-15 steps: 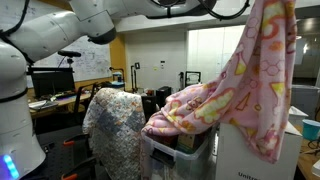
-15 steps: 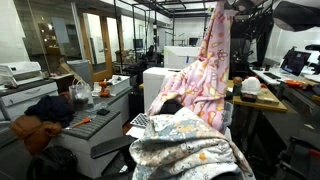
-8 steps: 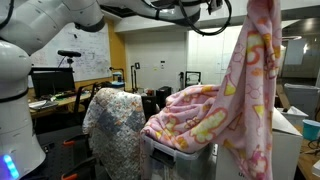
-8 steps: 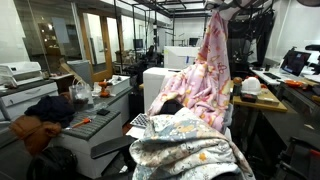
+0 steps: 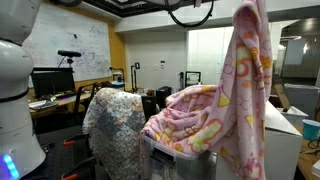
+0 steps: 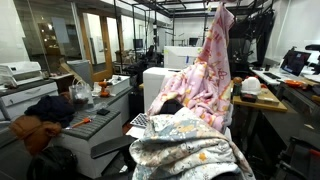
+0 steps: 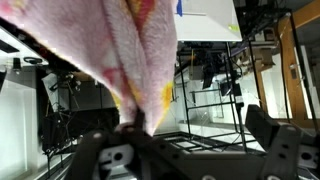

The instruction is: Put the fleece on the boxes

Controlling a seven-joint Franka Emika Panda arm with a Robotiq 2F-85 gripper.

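Compared with a second ago, the arm is gone from the top of an exterior view. The fleece (image 5: 240, 90) now peaks lower and nearer the middle, with more of it lying flat.

Its long axis runs upright. One tall fold hangs straight down from overhead, and at its foot a wide skirt spreads sideways over the boxes (image 5: 288, 140) and the clear tub (image 5: 165, 162).

In the wrist view I see the gripper (image 7: 190, 128) with its jaws standing wide apart. The pink pile seems to hang off one finger only, though it is too close to the lens for me to be sure.

Beside the boxes, a pale patterned cloth (image 5: 112, 125) covers a chair. The room is an office lab, with a whiteboard (image 5: 75, 45) on the wall, a dark monitor (image 5: 50, 82) below it and a desk (image 6: 262, 100).
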